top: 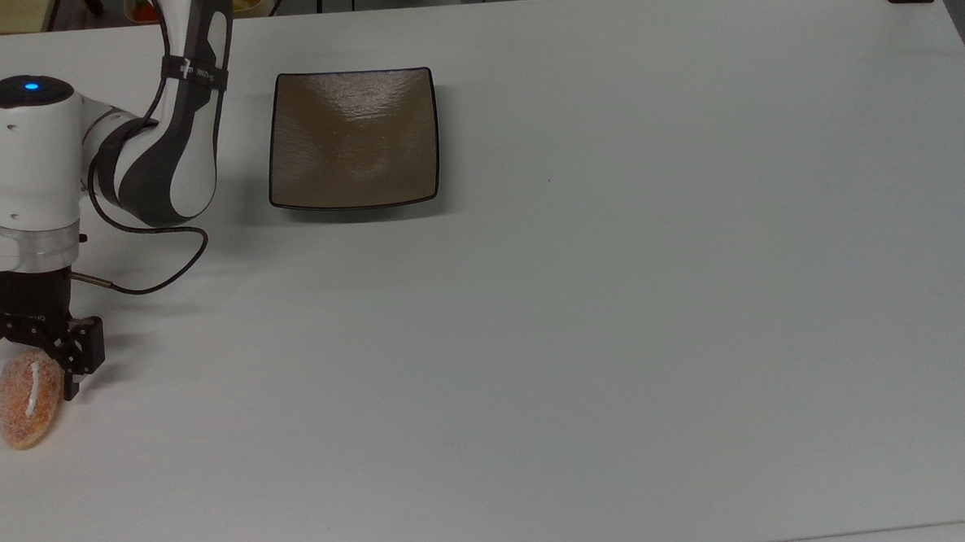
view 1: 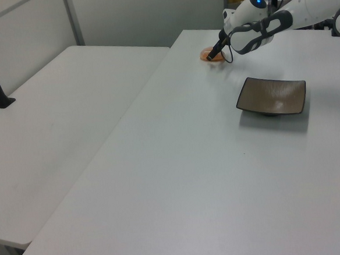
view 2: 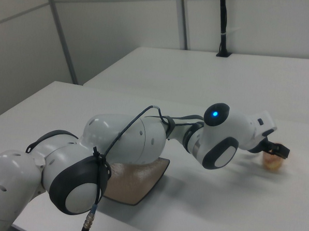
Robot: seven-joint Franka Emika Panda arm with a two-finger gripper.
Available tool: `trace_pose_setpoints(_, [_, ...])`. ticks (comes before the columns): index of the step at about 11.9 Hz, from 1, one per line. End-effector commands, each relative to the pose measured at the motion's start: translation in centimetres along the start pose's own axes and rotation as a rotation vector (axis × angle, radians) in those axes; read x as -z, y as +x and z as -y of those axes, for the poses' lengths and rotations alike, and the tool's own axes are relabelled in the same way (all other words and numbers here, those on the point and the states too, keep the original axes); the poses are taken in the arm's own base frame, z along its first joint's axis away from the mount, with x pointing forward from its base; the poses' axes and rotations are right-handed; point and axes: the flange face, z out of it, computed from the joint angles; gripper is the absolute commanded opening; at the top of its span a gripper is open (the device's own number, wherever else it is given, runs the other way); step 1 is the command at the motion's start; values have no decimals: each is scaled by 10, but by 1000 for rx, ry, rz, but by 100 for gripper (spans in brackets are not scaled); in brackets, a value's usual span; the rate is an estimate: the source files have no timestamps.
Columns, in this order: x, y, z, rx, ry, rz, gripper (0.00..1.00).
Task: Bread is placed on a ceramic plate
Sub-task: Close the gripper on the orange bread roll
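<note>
Straddling: hand [top: 28, 380] released, fingers spread either side of the bread [top: 26, 403]
Bread: on the bench [top: 616, 338], between the fingers
Ceramic plate [top: 353, 138]: well apart from the hand, bare

the arm [top: 159, 147] is clad in glossy white shells joined by dark grey bands at the joints. a small blue light [top: 31, 86] is set in a black cap on the wrist housing, and a silver ring is seen below it. a thin black cable [top: 157, 273] is looped alongside. the gripper [top: 28, 374] is built of black angular parts.
</note>
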Motion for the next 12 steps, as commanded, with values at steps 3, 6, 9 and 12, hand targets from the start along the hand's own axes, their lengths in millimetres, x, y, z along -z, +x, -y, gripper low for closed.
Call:
trace_pose_setpoints(3, [0, 3, 3, 19, 1, -22, 38])
trace_pose_setpoints(6, [11, 7, 11, 26, 11, -12, 31])
trace_pose_setpoints(9, [69, 39, 20, 22, 25, -37, 31])
trace_pose_setpoints(12, [134, 71, 26, 7, 68, 0, 31])
